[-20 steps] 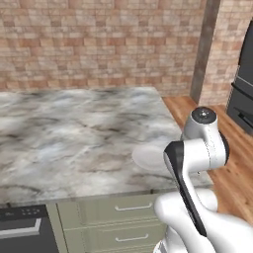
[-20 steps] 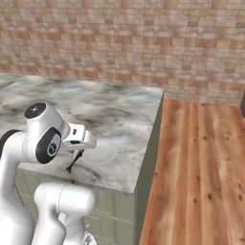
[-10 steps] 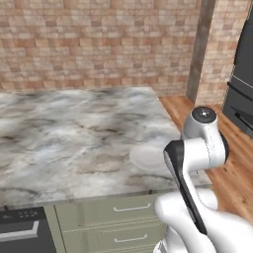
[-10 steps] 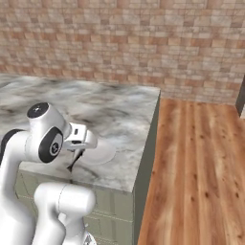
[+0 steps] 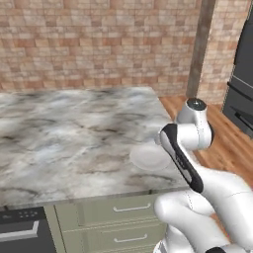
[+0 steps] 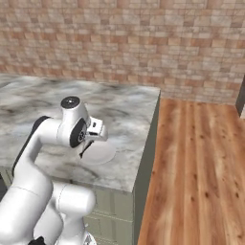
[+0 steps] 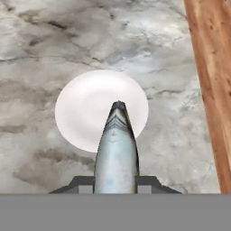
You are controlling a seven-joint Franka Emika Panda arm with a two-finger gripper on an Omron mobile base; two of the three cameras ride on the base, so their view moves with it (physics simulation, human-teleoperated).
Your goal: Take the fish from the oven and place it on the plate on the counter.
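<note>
The carry is nearly done: the gripper point(image 7: 115, 182) clenches the fish point(image 7: 116, 153) between its fingertips, the fish's nose reaching toward 12 o'clock over the plate point(image 7: 85, 108), which lies on the marbled counter point(image 7: 54, 45) near its wood-floor edge. Next, I judge, comes lowering to the plate's middle and letting go. The arm is folded at the elbow, hand pointing down above the plate point(image 6: 98, 153).

From my left base view the arm covers the plate's point(image 5: 147, 157) right edge; in the hand view the fish point(image 7: 116, 153) hides the plate's near rim and its tail is cut off.
</note>
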